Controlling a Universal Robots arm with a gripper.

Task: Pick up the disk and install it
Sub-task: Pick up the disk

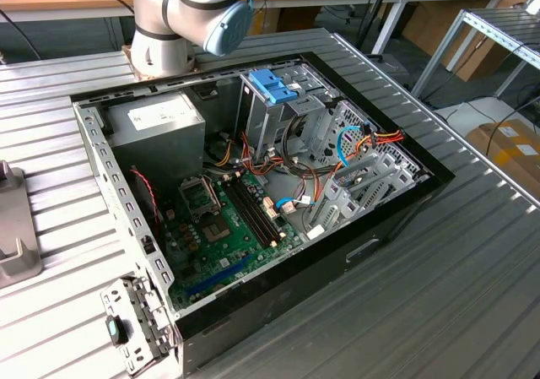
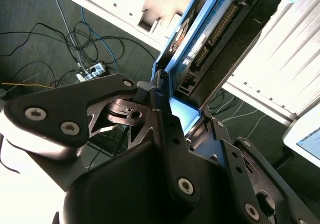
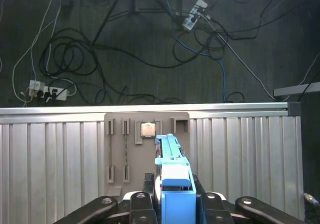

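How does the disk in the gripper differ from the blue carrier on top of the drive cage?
The disk is clamped in the gripper, out over the ribbed table; the blue carrier rests on top of the drive cage inside the computer case. The disk shows a dark body inside its blue frame; the carrier shows a blue handle. Both have light-blue plastic.

The computer case [image 1: 396,219] lies on the desk [image 1: 447,311]; inside, the drive cage [image 1: 278,121] stands beside the motherboard [image 1: 228,227]. The disk [image 2: 210,39] sits between the fingers [image 2: 167,129].
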